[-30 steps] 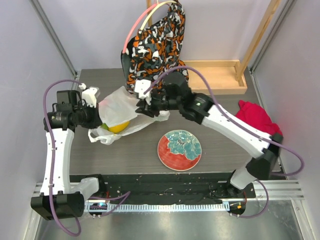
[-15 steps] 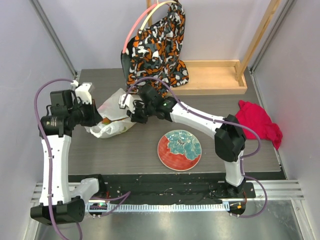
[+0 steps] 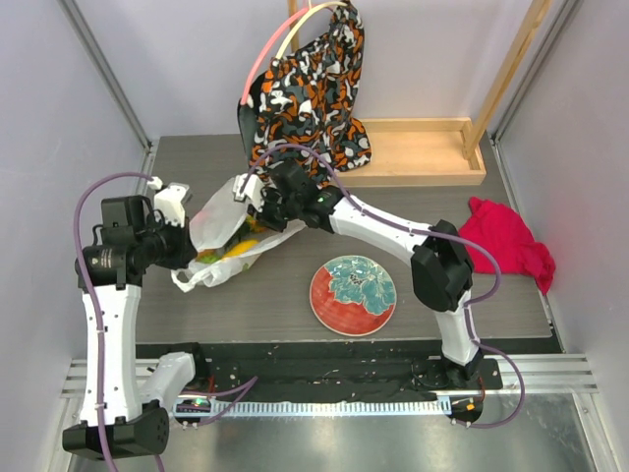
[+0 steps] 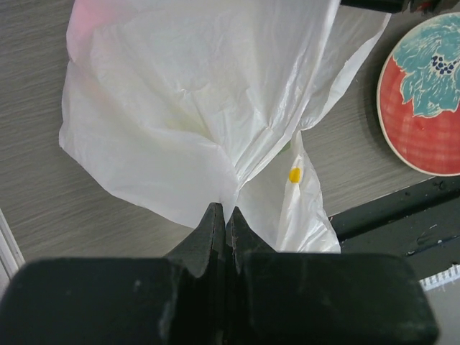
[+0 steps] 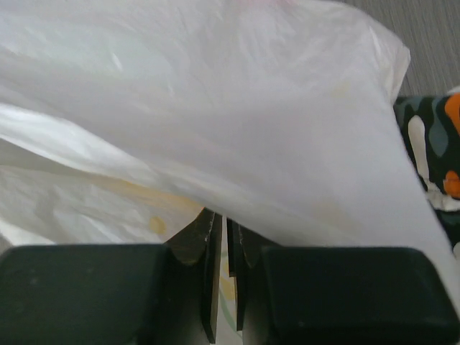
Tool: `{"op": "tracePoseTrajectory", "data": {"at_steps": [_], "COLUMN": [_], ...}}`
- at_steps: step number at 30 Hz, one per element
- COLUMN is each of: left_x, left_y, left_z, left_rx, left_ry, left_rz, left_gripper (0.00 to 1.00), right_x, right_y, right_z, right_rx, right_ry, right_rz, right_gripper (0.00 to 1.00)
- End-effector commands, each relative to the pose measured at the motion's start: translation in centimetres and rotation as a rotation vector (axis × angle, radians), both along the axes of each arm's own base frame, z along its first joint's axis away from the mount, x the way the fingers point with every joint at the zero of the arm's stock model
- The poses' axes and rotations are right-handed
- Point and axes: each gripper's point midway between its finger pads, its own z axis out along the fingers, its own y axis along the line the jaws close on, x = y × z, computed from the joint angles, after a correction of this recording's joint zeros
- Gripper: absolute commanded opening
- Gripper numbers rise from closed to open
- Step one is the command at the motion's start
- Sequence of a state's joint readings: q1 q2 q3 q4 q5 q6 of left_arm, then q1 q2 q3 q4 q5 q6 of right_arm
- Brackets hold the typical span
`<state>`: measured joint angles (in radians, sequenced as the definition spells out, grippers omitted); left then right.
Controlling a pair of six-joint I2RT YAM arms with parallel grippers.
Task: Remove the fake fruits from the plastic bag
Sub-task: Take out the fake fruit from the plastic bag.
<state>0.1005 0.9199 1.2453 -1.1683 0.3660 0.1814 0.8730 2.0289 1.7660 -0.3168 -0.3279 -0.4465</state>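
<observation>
While the plastic bag lies on the table's left-rear part, left of the floral plate, the left gripper is pinched tight on a gathered fold at its near-left edge. The right gripper, at the bag's far-right side, has its jaws nearly together but empty. Yellow and orange fake fruits show through the film, inside the bag.

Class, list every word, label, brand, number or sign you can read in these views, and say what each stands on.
No readable text anywhere.
The plastic bag: only a plain yellow spot, no letters.
The plate: flower pattern, no writing.
The patterned cloth bag: shapes only.
The toothed strip at the table's near edge: marks too small to read.
</observation>
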Motion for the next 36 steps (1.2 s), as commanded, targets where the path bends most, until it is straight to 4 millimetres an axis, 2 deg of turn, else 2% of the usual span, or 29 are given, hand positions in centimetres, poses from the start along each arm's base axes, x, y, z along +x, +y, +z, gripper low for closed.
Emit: {"op": "tracePoseTrajectory", "data": {"at_steps": [1,3,5,6,7,8,9,10,12,15,17,18,19,20,21,23,24,28,30,31,36], "left_x": [0.1,-0.1,-0.3,-0.4,-0.6,-0.5,-0.6,-0.6,-0.8,-1.1,-1.3,-1.3,-1.3,-1.1,-1.0,-0.6,-0.3,0.3,0.4,0.7,1.0], "left_y": [0.6,1.0,1.2,1.3,1.2,1.3,1.1,1.0,0.8,0.8,0.9,0.9,0.8,0.7,0.7,0.6,0.5,0.4,0.1,0.1,-0.3], "left_z": [0.1,-0.1,-0.2,-0.2,0.0,-0.2,-0.3,-0.3,-0.5,-0.8,-1.0,-1.1,-1.1,-0.9,-0.8,-0.4,-0.4,-0.1,-0.1,0.0,0.1], "left_rx": [0.050,0.075,0.088,0.098,0.099,0.101,0.094,0.094,0.092,0.095,0.098,0.096,0.090,0.083,0.076,0.065,0.060,0.047,0.035,0.031,-0.002], "left_ry": [-0.023,-0.014,-0.015,-0.022,-0.038,-0.050,-0.055,-0.066,-0.077,-0.062,-0.049,-0.044,-0.045,-0.055,-0.058,-0.074,-0.073,-0.073,-0.071,-0.073,-0.061], "left_rz": [-0.027,-0.023,-0.024,-0.025,-0.024,-0.024,-0.027,-0.034,-0.046,-0.055,-0.050,-0.050,-0.050,-0.042,-0.037,-0.031,-0.030,-0.038,-0.044,-0.041,-0.043], "left_gripper": [0.00,0.00,0.00,0.00,0.00,0.00,0.00,0.00,0.00,0.00,0.00,0.00,0.00,0.00,0.00,0.00,0.00,0.00,0.00,0.00,0.00], "right_x": [1.3,1.7,2.0,1.4,-0.5,-1.9,-3.6,-5.0,-5.7,-4.1,-2.4,-1.6,-1.2,-0.7,-0.1,0.5,0.9,1.3,1.1,1.3,1.7], "right_y": [-1.6,-1.9,-3.6,-4.3,-6.2,-6.7,-7.2,-8.0,-8.0,-6.2,-4.1,-2.9,-2.2,-1.6,-0.7,0.0,0.2,1.3,1.5,2.1,4.2], "right_z": [1.3,-1.0,-3.4,-1.7,-4.9,-5.3,-4.0,-5.4,-5.1,-4.1,-3.6,-2.2,-3.2,-3.3,-2.2,-3.1,-2.9,-3.0,-3.7,-3.2,-3.3], "right_rx": [-0.014,-0.075,-0.147,-0.122,-0.186,-0.191,-0.171,-0.199,-0.185,-0.168,-0.154,-0.125,-0.137,-0.137,-0.114,-0.122,-0.122,-0.094,-0.098,-0.076,-0.047], "right_ry": [-0.080,-0.084,-0.096,-0.125,-0.099,-0.090,-0.092,-0.057,-0.038,-0.080,-0.112,-0.140,-0.136,-0.147,-0.168,-0.178,-0.200,-0.292,-0.321,-0.371,-0.452], "right_rz": [-0.055,-0.071,-0.143,-0.156,-0.141,-0.118,-0.083,-0.064,-0.059,-0.054,-0.037,-0.022,-0.012,-0.004,-0.002,0.007,0.011,0.083,0.128,0.151,0.222], "right_gripper": [0.17,0.19,0.19,0.19,0.19,0.19,0.19,0.19,0.19,0.19,0.20,0.22,0.23,0.26,0.36,0.49,0.57,0.68,0.71,0.72,0.74]}}
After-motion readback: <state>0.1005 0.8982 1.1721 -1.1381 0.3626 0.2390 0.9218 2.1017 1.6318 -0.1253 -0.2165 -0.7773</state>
